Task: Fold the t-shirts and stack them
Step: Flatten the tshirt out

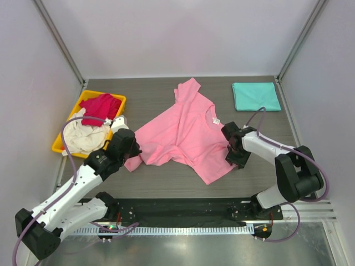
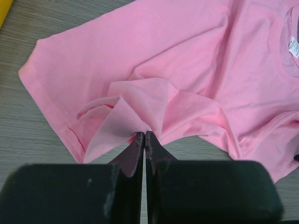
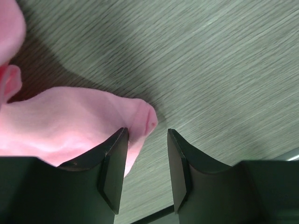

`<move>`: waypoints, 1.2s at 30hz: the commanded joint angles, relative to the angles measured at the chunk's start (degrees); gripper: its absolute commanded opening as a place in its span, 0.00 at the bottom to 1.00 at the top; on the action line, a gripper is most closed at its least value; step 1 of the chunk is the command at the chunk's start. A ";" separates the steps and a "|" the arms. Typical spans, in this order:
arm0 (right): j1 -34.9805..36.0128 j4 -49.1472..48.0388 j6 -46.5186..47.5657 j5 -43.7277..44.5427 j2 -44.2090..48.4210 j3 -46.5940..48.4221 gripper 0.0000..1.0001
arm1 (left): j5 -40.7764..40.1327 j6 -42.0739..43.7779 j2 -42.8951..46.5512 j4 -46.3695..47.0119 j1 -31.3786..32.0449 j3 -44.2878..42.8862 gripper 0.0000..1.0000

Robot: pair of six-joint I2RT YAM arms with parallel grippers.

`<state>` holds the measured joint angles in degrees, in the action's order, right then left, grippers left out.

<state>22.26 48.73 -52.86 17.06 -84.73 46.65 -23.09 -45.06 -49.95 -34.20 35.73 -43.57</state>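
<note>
The pink t-shirt [image 1: 183, 133] lies spread and rumpled, neck hole to the right, in the middle of the table. My left gripper [image 1: 135, 149] is at its near left edge, shut on a pinched fold of the pink cloth [image 2: 135, 112]; the left gripper's [image 2: 144, 135] jaws meet tip to tip. At the shirt's near right side my right gripper [image 1: 234, 157] stands open and low over the table. A pink corner [image 3: 140, 116] rests against the right gripper's [image 3: 147, 133] left finger, with bare table between the jaws. A teal t-shirt [image 1: 255, 96] lies folded at the back right.
A yellow bin [image 1: 60, 148] at the left holds a crimson t-shirt [image 1: 101, 105] and a cream one [image 1: 80, 138], both crumpled. Grey walls close the table in at the back and sides. A black rail runs along the near edge.
</note>
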 commanded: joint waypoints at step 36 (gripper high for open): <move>-12.15 3.74 16.39 -8.09 19.94 20.96 0.01 | 14.57 -7.68 -1.64 -3.84 -7.07 -0.21 0.26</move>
<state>9.91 52.25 -36.82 14.87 -69.47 73.89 -10.81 -47.92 -53.89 -33.95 28.49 -48.01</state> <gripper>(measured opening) 0.026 0.162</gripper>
